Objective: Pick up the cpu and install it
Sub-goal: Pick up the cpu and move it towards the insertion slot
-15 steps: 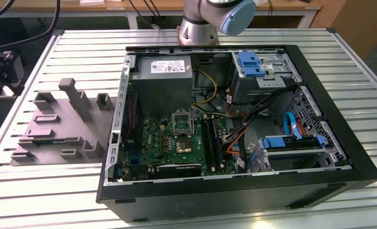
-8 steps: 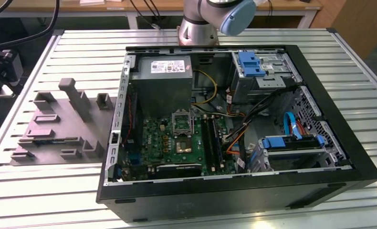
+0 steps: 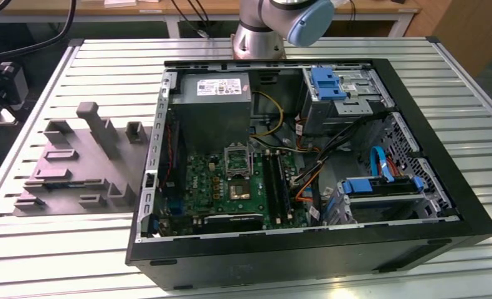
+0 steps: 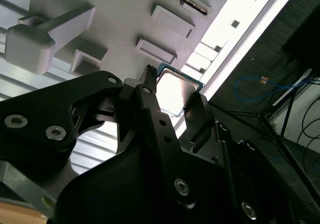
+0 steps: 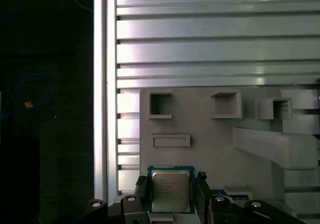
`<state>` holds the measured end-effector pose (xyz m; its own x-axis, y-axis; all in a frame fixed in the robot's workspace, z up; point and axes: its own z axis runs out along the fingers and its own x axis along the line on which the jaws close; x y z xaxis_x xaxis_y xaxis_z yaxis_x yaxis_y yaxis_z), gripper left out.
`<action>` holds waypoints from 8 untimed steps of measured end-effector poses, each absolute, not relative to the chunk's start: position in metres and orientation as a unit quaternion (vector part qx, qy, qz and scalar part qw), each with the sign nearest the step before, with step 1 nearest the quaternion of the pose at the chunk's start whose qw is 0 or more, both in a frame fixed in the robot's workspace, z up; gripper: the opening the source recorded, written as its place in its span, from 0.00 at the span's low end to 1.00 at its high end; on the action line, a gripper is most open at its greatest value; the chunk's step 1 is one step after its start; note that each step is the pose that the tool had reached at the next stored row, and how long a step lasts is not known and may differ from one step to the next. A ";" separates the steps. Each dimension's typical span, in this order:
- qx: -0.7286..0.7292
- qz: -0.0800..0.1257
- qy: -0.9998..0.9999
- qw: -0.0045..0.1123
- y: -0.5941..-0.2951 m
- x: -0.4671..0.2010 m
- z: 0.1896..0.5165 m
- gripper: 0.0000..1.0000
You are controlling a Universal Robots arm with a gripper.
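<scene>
Hand (image 5: 171, 181), seen in both wrist views, is closed down to the width of the cpu (image 5: 171, 190), with one finger (image 5: 141, 191) against each of two opposite edges. The silvery top faces the first wrist camera.

**Position of the chip.** The cpu (image 4: 176, 90) is held over the near margin of the grey fixture plate (image 5: 210, 134), close to the edge of the surface (image 5: 200, 49). Because it looks large against the plate's pockets, it is judged to be lifted clear rather than resting on the plate.

**Progress.** The pick-up appears complete. Installation is not yet done, as the chip is well apart from the open computer case (image 3: 445, 205). The case lies on its side at the exterior view's right, with its green motherboard (image 3: 229, 187) exposed. The fixture plate (image 3: 71, 180) lies just beside the case, at the exterior view's left.

**Setting.** The surface (image 3: 104, 62) is a table of ribbed aluminium slats, and the arm's base (image 3: 258, 37) is mounted at its far side. A wooden bench (image 3: 196, 7) stands behind it. Beyond the edge of the surface the floor is dark, with a loose blue cable (image 4: 252, 82) lying on it.
</scene>
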<state>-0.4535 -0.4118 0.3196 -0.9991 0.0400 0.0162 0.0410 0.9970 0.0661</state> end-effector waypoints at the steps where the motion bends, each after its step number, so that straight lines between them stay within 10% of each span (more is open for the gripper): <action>1: -0.020 -0.033 -0.999 0.007 -0.412 -0.454 0.320 0.47; 8: -0.020 -0.033 -0.999 0.007 -0.412 -0.453 0.328 0.47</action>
